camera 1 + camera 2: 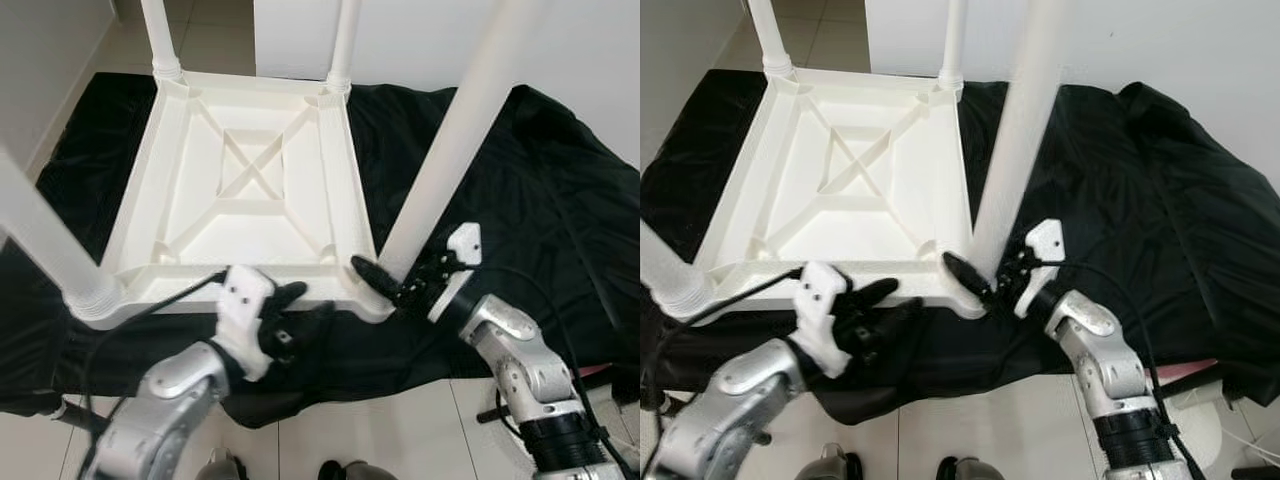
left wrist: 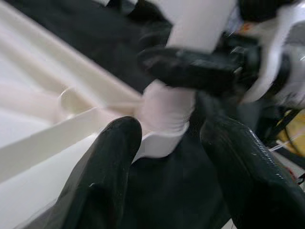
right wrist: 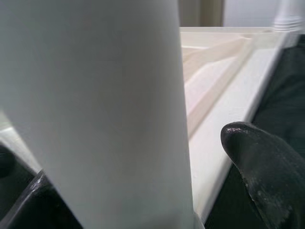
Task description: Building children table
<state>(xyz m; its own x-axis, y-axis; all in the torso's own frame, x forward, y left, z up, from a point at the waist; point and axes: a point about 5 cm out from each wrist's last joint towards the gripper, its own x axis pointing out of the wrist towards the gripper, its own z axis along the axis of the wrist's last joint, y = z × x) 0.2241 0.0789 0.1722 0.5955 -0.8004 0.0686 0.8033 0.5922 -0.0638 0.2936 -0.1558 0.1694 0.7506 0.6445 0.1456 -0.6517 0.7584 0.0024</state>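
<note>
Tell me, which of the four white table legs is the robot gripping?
None right now: the right gripper is open around the near right leg's base, while the other three stand untouched.

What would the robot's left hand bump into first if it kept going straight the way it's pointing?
Most likely the white table leg at the near corner, where the right hand is open around it. The left hand is open and aimed that way, though depth is hard to judge.

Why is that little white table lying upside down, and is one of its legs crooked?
The table lies top-down on a black cloth, legs up, for assembly. The near right leg leans visibly, unlike the two far legs. The right end effector has its fingers around its base; the left end effector sits open at the table's near edge.
</note>
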